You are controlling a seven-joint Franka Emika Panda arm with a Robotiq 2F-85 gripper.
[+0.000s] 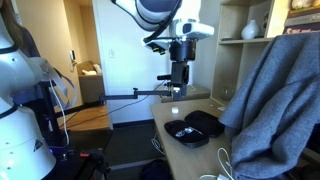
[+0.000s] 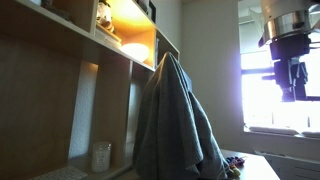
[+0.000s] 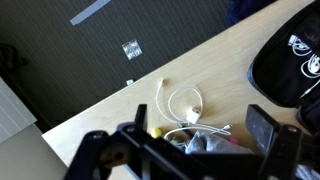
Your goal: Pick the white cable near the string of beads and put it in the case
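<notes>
The white cable [image 3: 182,102] lies in loose loops on the light wooden table, with a small white plug at one end. It touches the string of coloured beads [image 3: 156,131]. In an exterior view the cable [image 1: 226,162] shows at the table's near edge. The black oval case [image 3: 288,58] lies open at the right of the wrist view, with something white inside it. It also shows in an exterior view [image 1: 196,127]. My gripper [image 3: 180,150] is open and empty, high above the cable and beads. It shows in both exterior views [image 1: 179,78] [image 2: 291,82].
A large grey cloth [image 1: 272,85] hangs over a tall object on the table, and its hem [image 3: 208,144] lies by the beads. Shelves with objects stand behind [image 2: 120,45]. The table edge runs diagonally above dark floor [image 3: 60,60].
</notes>
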